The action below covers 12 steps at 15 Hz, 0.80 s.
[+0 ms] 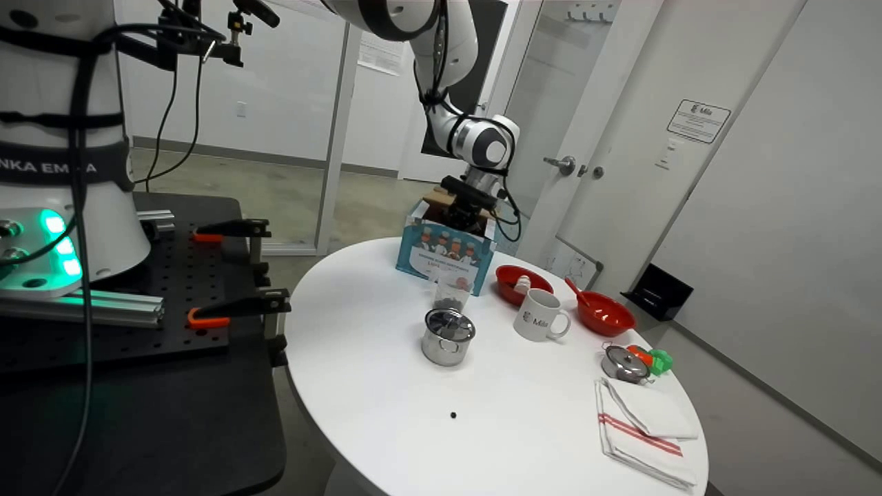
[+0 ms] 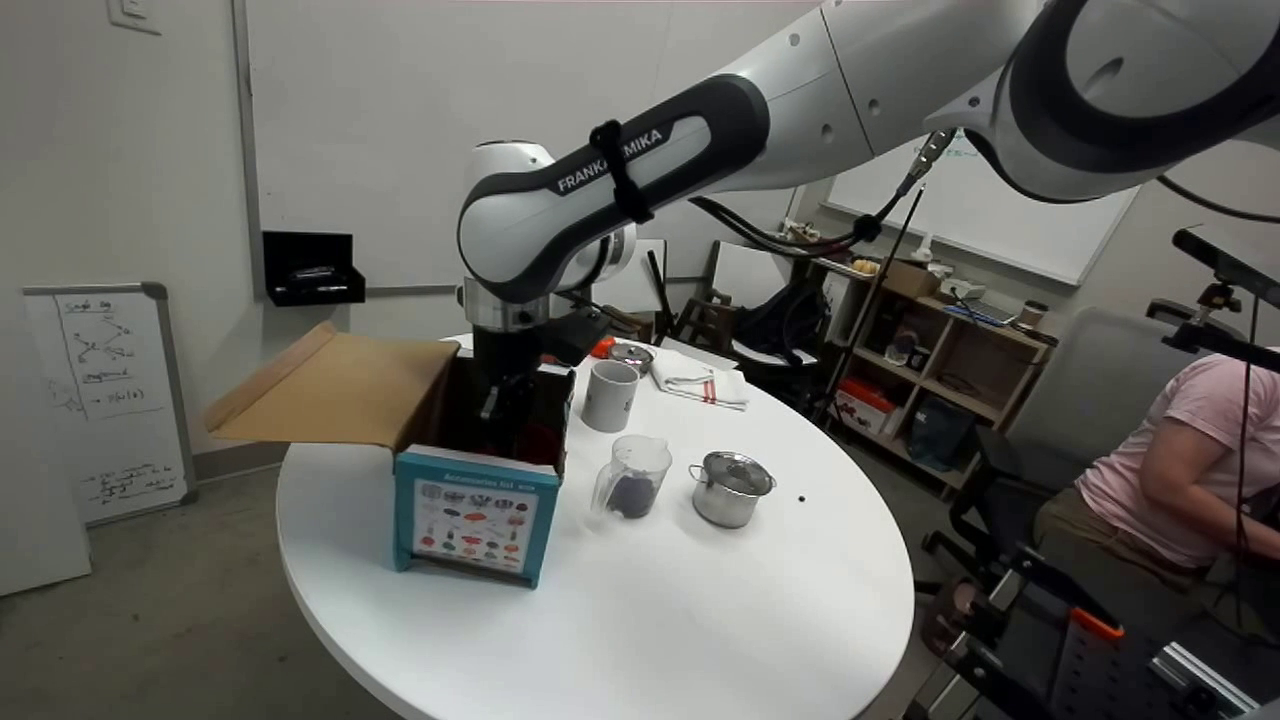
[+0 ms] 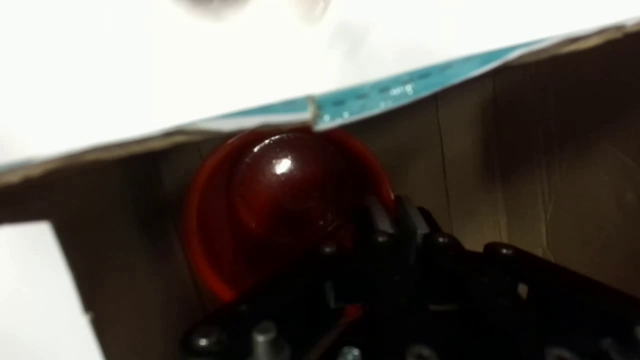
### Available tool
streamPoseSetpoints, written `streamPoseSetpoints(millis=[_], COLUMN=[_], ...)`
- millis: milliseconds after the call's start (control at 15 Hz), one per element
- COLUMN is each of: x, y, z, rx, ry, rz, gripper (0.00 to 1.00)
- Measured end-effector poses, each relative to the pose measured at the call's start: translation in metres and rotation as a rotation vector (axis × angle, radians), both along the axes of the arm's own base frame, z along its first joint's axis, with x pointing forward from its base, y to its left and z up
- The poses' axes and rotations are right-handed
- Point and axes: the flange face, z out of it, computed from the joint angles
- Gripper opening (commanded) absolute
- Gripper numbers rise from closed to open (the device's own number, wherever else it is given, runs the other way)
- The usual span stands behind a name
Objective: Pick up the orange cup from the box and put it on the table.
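Note:
The box (image 1: 441,249) stands at the table's far side with blue printed sides and a brown flap open; it also shows in an exterior view (image 2: 475,520). My gripper (image 2: 503,415) reaches down inside it, its fingertips mostly hidden by the box walls. In the wrist view the orange cup (image 3: 285,200) looks dark red and round, seen from above inside the box. My fingertips (image 3: 398,212) are close together with the cup's right rim between them. The lower part of the cup is dark and hidden behind the fingers. The white round table (image 1: 524,406) spreads around the box.
Beside the box are a transparent measuring cup (image 2: 637,475), a lidded metal pot (image 2: 733,488), a white mug (image 2: 610,396) and red bowls (image 1: 527,284). A small pot (image 1: 625,364) and a folded towel (image 1: 644,430) lie near the table edge. The cardboard flap (image 2: 335,390) sticks outward.

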Motion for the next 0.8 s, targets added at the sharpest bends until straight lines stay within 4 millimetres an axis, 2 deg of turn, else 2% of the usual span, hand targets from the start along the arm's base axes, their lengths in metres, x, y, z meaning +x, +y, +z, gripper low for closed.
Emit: streamPoseSetpoints(millis=[267, 800], x=[0.001, -0.014], y=[0.005, 0.021], z=[0.009, 0.056], rx=[0.018, 0.035], ry=[-0.015, -0.016], rz=[0.003, 0.026], gripper=[0.03, 0.02])
